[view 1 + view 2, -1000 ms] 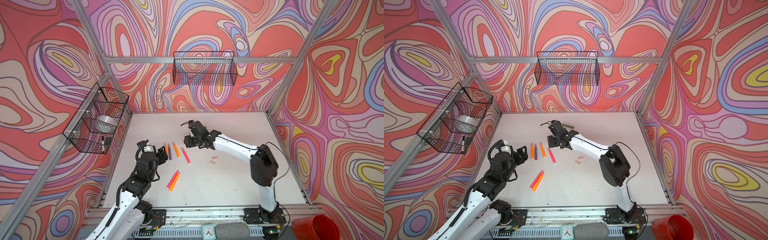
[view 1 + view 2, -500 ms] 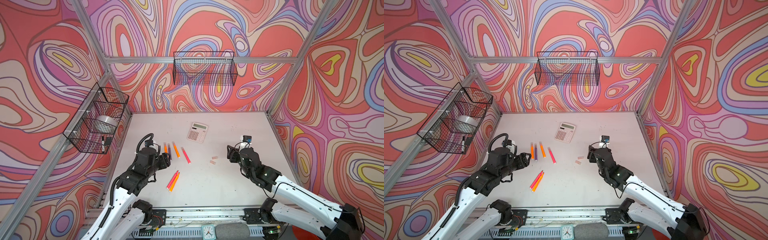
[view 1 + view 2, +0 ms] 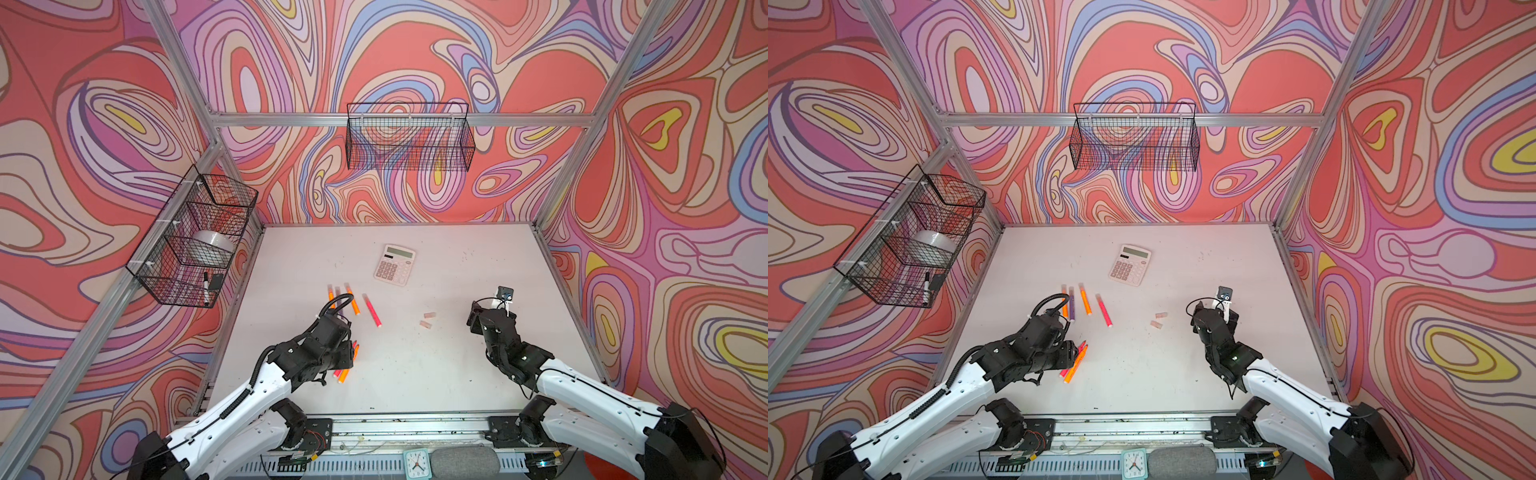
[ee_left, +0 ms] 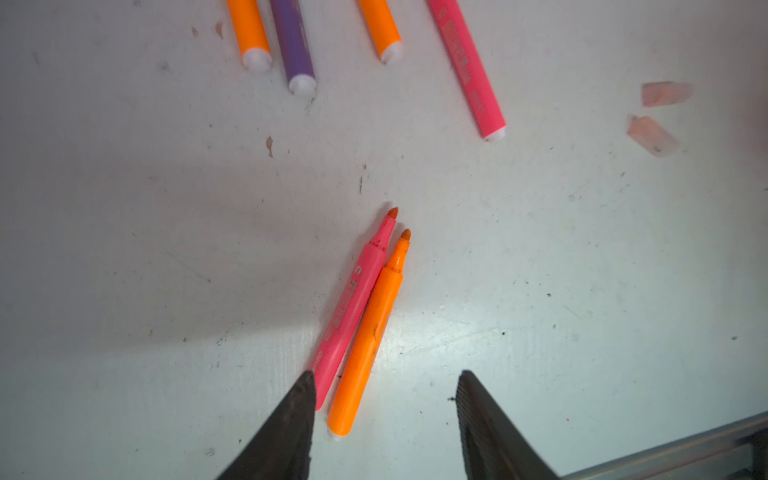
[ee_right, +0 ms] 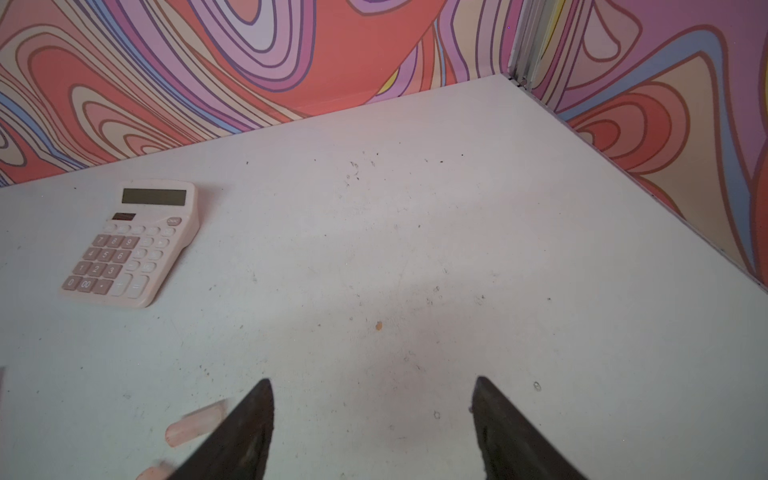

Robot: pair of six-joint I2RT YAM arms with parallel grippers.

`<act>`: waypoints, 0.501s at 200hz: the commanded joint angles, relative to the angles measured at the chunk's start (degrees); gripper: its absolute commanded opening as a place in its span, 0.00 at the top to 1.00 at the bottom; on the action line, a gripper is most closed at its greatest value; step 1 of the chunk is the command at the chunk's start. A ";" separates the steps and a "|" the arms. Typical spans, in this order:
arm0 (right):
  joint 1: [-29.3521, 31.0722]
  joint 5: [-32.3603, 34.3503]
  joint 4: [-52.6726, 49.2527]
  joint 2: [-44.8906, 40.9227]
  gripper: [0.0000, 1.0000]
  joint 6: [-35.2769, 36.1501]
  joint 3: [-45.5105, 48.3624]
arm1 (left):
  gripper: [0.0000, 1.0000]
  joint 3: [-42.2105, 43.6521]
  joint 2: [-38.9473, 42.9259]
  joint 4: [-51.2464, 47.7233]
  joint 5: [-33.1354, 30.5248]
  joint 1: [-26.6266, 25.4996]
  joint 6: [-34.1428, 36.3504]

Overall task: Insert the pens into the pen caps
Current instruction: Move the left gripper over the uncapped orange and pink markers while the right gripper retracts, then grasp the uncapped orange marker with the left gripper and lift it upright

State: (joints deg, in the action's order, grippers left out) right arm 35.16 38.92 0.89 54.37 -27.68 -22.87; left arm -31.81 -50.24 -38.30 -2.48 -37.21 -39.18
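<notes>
In both top views, two uncapped marker pens, pink-red and orange, lie near-left on the white bench; two pale-pink translucent pen caps lie mid-bench. Left wrist: my left fingers stand spread over those pens' blunt ends. Right wrist: my right fingers stand spread, empty, beside the caps.

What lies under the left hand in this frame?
A pink-red pen and an orange pen lie side by side on the white table, tips uncapped, beneath the open left hand, ungripped. In both top views the hand hides part of them.
</notes>
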 commanded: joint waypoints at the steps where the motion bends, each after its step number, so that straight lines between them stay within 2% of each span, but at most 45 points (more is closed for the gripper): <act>1: -0.29 1.92 1.49 -0.22 0.22 -0.96 0.31 | 0.43 0.86 -0.40 2.79 0.55 -0.33 0.10; 16: -0.31 1.64 1.30 1.56 0.22 -0.83 -0.65 | 0.43 1.51 -0.90 3.12 1.45 -0.36 0.11; 53: -0.35 1.51 -0.62 6.63 0.22 -1.12 -3.70 | 0.52 3.70 -0.78 3.06 2.77 -0.58 1.42; 100: -0.28 1.34 -1.11 7.10 0.22 -1.12 -4.23 | 0.53 4.64 -2.41 4.00 3.84 -0.69 1.76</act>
State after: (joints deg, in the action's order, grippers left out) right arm 35.16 39.64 0.56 61.95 -28.21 -26.13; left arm -27.94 -51.42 -35.11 0.45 -37.56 -37.74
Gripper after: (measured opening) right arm 0.778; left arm 0.472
